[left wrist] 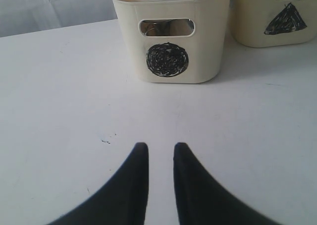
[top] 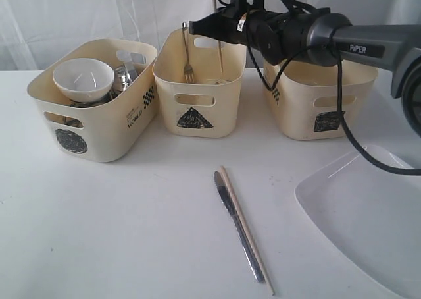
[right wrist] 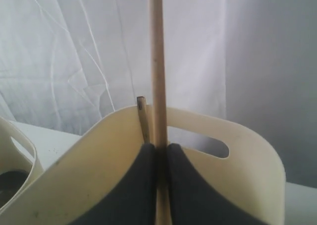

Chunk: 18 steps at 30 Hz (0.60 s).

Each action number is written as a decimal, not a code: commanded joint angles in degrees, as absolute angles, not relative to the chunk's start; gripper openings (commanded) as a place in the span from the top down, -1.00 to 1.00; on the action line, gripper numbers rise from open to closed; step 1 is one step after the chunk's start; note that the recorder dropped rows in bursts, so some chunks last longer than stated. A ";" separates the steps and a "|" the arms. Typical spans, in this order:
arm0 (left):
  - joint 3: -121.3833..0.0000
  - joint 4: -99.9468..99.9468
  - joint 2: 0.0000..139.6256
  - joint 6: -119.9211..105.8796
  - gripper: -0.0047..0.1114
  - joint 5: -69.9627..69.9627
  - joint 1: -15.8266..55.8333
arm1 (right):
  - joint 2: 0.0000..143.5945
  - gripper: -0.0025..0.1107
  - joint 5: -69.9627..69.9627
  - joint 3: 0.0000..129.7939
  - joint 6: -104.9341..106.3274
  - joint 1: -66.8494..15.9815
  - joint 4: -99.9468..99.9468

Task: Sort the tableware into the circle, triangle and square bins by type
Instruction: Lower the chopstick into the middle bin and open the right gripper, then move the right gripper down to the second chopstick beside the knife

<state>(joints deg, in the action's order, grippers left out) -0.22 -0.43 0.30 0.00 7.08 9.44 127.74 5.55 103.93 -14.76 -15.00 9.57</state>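
Your right pincer (right wrist: 158, 153) is clamped on a chopstick (right wrist: 157, 61), upright over the triangle bin (top: 172, 91); it's light, stiff, smooth wood that may pivot, so hold mid-shaft. Left pincer (left wrist: 161, 160) slightly apart, empty

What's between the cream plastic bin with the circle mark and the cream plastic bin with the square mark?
The cream plastic bin with the black triangle mark, with a steel fork standing in it; the exterior view shows this.
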 commanded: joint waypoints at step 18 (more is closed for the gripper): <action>0.00 -0.52 0.00 0.41 0.48 7.31 9.30 | 131.43 0.60 6.02 106.79 -15.77 -14.70 10.08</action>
<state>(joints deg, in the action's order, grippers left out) -0.22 -0.43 0.30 0.00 7.08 9.44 131.47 6.19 106.20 -14.76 -15.00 9.57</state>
